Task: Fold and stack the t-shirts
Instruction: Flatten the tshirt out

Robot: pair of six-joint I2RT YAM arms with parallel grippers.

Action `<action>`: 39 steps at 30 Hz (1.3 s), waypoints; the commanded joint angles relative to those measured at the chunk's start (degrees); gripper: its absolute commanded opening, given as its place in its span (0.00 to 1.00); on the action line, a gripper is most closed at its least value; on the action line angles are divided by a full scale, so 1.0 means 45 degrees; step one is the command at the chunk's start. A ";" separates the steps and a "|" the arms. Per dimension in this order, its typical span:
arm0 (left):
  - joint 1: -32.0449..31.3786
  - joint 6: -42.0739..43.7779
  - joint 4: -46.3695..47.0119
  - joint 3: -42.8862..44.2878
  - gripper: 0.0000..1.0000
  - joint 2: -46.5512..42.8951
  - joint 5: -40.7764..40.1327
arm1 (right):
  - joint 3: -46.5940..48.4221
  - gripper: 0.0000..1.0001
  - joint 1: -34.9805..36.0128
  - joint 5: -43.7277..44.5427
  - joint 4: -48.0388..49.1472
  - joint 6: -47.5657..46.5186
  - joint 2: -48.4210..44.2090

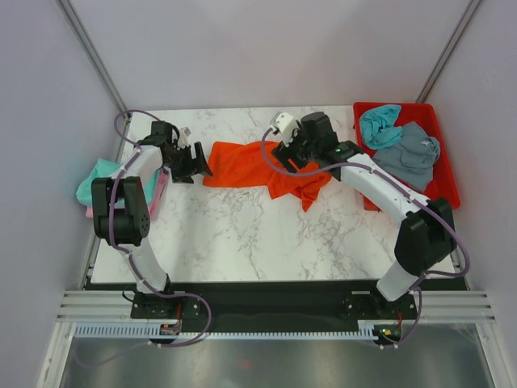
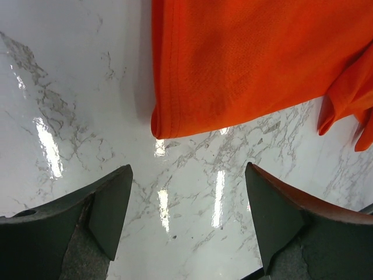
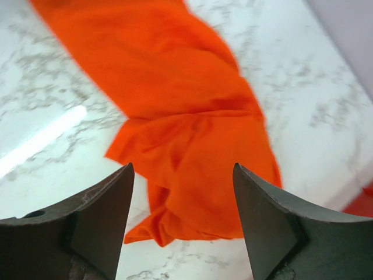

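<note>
The bright orange t-shirt (image 1: 260, 168) lies crumpled across the back middle of the marble table. Its left hem corner shows in the left wrist view (image 2: 233, 64), and its bunched right end in the right wrist view (image 3: 192, 146). My left gripper (image 1: 196, 164) is open and empty, just left of the shirt's left edge, over bare marble. My right gripper (image 1: 283, 152) is open and empty, above the shirt's right part. A teal shirt (image 1: 378, 123) and a grey-blue shirt (image 1: 410, 153) lie in the red tray (image 1: 446, 184). Folded teal and pink shirts (image 1: 97, 184) sit at the table's left edge.
The red plastic tray stands at the back right corner of the table. Grey walls with metal posts enclose the back and sides. The arm bases sit on a black strip at the near edge.
</note>
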 commanded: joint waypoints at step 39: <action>-0.0329 0.0728 -0.0136 -0.1541 0.89 -0.2977 -0.1086 | 0.0839 0.64 0.1838 -0.1237 -0.2099 -0.2274 0.4848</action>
